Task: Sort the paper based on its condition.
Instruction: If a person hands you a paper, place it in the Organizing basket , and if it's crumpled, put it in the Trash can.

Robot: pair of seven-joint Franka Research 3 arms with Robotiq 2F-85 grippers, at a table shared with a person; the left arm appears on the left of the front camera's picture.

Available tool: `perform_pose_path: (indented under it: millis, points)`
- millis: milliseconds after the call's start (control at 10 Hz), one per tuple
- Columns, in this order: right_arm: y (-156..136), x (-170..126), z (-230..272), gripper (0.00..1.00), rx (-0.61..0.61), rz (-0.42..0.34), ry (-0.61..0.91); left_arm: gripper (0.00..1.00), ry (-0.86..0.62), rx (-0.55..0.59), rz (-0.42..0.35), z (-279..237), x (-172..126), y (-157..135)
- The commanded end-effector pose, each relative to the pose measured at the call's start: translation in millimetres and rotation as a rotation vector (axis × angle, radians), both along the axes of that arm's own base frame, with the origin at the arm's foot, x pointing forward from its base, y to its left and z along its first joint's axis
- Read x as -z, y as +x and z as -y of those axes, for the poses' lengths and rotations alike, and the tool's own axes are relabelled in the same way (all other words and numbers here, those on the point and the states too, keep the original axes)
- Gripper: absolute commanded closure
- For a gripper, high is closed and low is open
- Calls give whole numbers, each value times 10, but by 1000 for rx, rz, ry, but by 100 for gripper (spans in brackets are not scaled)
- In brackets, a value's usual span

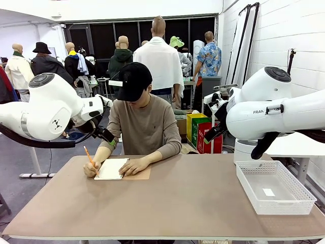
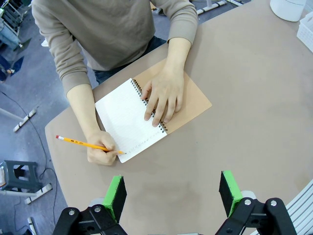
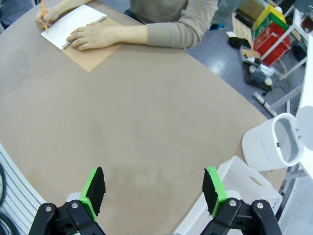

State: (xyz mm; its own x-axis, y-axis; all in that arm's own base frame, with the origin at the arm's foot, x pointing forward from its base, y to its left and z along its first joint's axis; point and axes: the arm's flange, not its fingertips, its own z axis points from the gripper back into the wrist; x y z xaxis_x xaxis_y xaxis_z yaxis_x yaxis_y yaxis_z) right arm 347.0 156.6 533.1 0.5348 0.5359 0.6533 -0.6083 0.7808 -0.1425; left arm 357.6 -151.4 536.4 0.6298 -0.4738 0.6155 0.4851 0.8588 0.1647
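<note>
Closest in, the left gripper [image 2: 172, 196] hangs over the left part of the tan worktop [image 1: 193, 198]. Its green-padded fingers [image 2: 116, 196] are spread wide with nothing between them. The right gripper [image 3: 152, 192] hovers over the near right side, its fingers just as wide and just as empty. Both are well clear of the surface.

Across at the far left sits a person in a beige jumper, bent over a spiral-bound notebook with a brown cardboard cover [image 2: 193, 100]. The paper here is the white page [image 2: 124, 120] lying open on that notebook, attached at the wire spiral (I can't read anything on it). The person's right hand [image 2: 101, 152] holds an orange pencil [image 2: 85, 144] with its tip at the page's left edge. The left hand [image 2: 161, 95] lies flat across the spiral.

Over on the right stands a white plastic slatted basket [image 1: 287, 207], with one small white slip [image 1: 269, 192] on its floor.
</note>
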Motion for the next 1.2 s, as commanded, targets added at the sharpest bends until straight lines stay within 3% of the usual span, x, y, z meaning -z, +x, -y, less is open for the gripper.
perform_pose_path:
  millis: [0,1100]
  points:
    - [6,2,-3,0,1,2,3,0,2,5,1,2,-3,-1]
    - [6,2,-3,0,1,2,3,0,2,5,1,2,-3,-1]
